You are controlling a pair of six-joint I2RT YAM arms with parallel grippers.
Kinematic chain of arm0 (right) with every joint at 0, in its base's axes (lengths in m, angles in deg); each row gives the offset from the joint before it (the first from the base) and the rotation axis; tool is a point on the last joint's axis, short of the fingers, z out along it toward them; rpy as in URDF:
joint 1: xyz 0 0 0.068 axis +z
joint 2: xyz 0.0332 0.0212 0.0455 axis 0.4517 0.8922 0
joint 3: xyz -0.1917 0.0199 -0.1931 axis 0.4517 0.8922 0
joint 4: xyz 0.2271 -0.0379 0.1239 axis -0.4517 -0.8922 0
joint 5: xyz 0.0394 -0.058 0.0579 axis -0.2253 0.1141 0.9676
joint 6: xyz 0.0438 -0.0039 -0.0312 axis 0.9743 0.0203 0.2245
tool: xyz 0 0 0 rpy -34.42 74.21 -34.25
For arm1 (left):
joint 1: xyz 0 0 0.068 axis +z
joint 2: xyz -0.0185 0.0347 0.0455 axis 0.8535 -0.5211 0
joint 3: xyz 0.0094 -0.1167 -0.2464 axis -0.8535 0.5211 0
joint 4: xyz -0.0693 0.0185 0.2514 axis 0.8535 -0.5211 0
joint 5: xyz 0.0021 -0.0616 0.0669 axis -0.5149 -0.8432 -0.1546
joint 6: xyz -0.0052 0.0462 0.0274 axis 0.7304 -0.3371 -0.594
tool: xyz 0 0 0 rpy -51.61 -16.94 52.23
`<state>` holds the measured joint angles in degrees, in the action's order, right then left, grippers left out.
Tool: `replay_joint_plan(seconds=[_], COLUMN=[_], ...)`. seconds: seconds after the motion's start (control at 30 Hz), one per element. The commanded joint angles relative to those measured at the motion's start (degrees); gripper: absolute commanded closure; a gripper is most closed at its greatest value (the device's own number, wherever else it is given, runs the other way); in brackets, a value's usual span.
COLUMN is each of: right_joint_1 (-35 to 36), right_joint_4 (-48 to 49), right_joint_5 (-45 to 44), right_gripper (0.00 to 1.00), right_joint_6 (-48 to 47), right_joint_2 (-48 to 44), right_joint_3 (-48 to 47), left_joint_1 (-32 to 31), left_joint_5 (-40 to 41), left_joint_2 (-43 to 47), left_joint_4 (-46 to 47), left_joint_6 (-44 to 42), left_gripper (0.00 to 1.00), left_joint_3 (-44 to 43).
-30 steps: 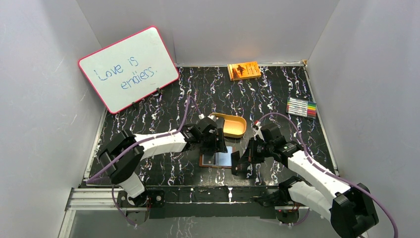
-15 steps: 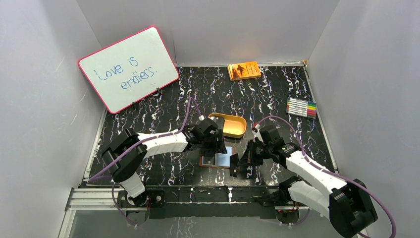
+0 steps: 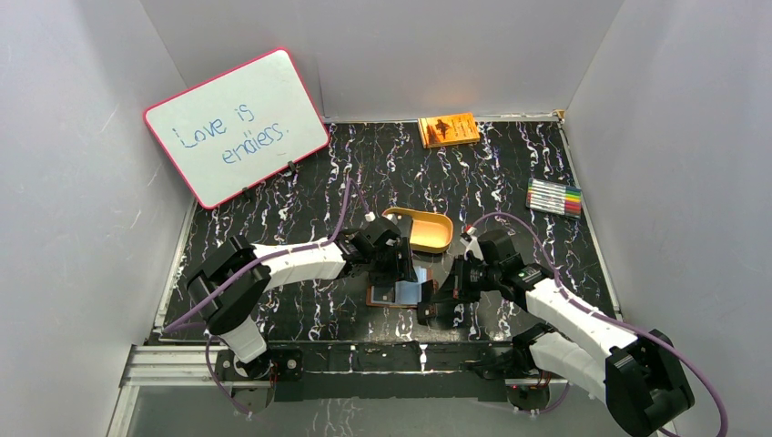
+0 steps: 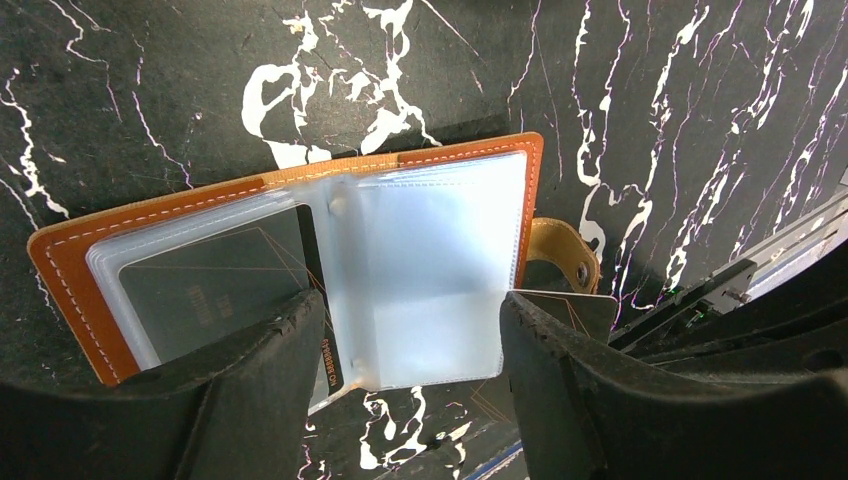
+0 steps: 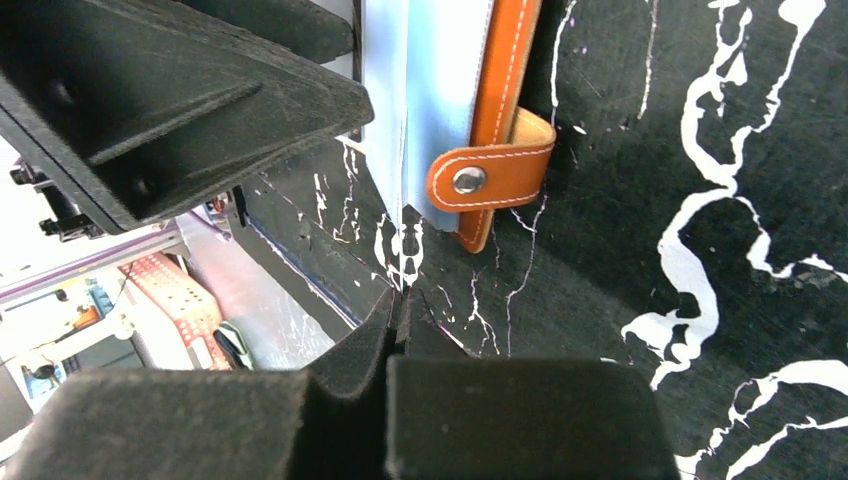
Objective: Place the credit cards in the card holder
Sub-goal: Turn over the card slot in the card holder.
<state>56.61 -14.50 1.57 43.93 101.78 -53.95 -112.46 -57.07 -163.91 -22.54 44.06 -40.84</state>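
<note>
Right gripper (image 5: 400, 305), clamped on a dark credit card (image 4: 570, 312) held edge-on, has slid closer to the open card holder (image 4: 440, 250), which is now just ahead of its fingertips. Left gripper (image 4: 405, 320) hovers wide, with the holder directly beneath. Another card (image 4: 210, 285) is already sleeved, so insertion looks next.

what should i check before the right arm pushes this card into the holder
1. card holder lying open on the table: ok
2. left gripper jaws open, straddling the clear sleeves: ok
3. right gripper jaws shut on the dark credit card: ok
4. Card edge lined up with a sleeve opening: cannot tell
5. snap strap out of the card's path: cannot tell, it lies right beside the card
6. Left sleeve already filled by the stored card: ok, so aim for an empty sleeve
</note>
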Motion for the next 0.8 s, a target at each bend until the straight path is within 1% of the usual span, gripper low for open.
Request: replay_joint_plan(seconds=[0.0,0.23,0.4,0.47,0.53,0.63,0.77], right_joint_1=[0.3,0.3,0.3,0.3,0.3,0.3,0.3], right_joint_4=[4.6,7.2,7.3,6.4,4.5,4.8,7.1], right_joint_5=[2.7,4.2,4.1,3.6,2.2,2.2,3.5], right_gripper=[1.00,1.00,1.00,1.00,1.00,1.00,1.00], right_joint_6=[0.7,1.5,1.5,1.0,0.3,0.3,0.7], right_joint_2=[-0.5,0.4,0.5,0.4,0.6,1.5,2.2], right_joint_3=[0.8,0.9,0.8,0.8,1.3,1.7,2.1], left_joint_1=[-0.3,-0.3,-0.3,-0.3,-0.3,-0.3,-0.3], left_joint_5=[0.6,1.4,1.8,1.7,1.2,0.6,0.7], left_joint_2=[0.7,2.7,2.1,0.5,-3.5,-7.2,-7.1], left_joint_4=[-2.5,-3.7,-4.7,-4.8,-5.5,-6.3,-6.3], left_joint_6=[0.3,0.6,-0.4,-0.9,-2.9,-4.2,-3.2], left_gripper=[0.37,0.35,0.36,0.37,0.37,0.38,0.42], left_joint_3=[0.1,-0.9,-1.7,-1.9,-3.4,-5.2,-4.5])
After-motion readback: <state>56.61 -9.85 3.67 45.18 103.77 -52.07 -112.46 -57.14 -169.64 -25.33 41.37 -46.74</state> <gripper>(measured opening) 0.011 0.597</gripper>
